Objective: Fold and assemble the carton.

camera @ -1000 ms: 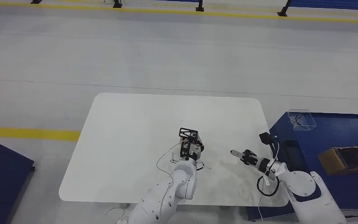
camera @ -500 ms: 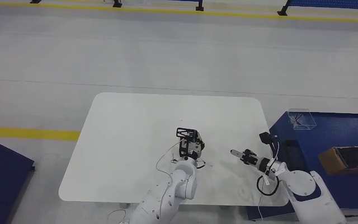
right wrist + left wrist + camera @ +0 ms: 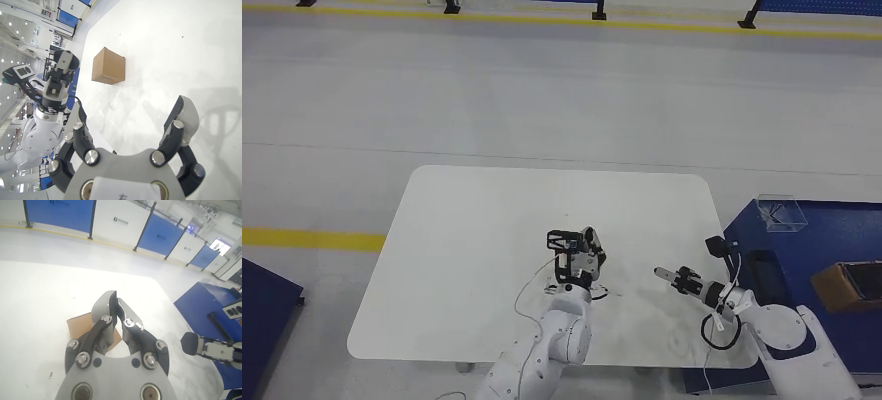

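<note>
Left gripper [image 3: 116,299]: mine, fingertips pressed together with nothing between them. It hangs clear of the table [image 3: 472,260], above the carton [image 3: 108,66] and partly covering it in my left wrist view.

Right gripper [image 3: 130,102]: mine, fingers spread wide and holding nothing. It is low over the table, apart from the carton and facing it.

Carton: one, plain brown card, standing on the table as a closed box with a flap seam along one face. Neither gripper touches it. Its visible faces carry no lettering I can make out.

Sticker [image 3: 122,191]: white, on my right wrist. It bears a dark printed mark, cut off at the edge and unreadable.

Fence panels [image 3: 121,220]: blue and white, far beyond the carton across the floor. Each has a short line of dark print with a small emblem.

Blue cabinet [image 3: 842,230]: off the table edge, on the far side of the right gripper from the carton.
</note>
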You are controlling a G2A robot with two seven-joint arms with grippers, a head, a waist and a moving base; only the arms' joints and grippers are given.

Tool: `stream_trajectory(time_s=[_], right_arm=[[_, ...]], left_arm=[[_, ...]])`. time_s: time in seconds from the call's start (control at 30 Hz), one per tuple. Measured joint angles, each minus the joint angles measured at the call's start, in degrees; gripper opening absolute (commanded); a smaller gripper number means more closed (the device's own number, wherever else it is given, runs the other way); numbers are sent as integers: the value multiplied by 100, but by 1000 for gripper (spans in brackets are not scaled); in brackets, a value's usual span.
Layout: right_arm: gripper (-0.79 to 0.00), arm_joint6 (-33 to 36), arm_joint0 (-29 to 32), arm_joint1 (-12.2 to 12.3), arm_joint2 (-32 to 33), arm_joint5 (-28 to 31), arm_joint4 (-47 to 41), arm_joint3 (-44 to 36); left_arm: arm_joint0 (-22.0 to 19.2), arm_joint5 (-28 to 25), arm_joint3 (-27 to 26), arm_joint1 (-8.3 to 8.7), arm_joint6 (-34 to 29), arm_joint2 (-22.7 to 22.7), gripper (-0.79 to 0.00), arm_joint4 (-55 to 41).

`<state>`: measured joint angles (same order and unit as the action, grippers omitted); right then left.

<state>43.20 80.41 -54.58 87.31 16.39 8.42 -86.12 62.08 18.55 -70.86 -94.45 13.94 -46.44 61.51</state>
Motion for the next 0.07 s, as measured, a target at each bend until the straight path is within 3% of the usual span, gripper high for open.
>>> stream_trajectory(time_s=[0.03, 0.07], right_arm=[[0, 0, 0, 0, 0, 0, 0, 0], [-1, 0, 0, 0, 0, 0, 0, 0]], left_arm=[[111, -7, -174, 29, 28, -40, 0, 108], [179, -11, -300, 44, 45, -59, -773, 170]])
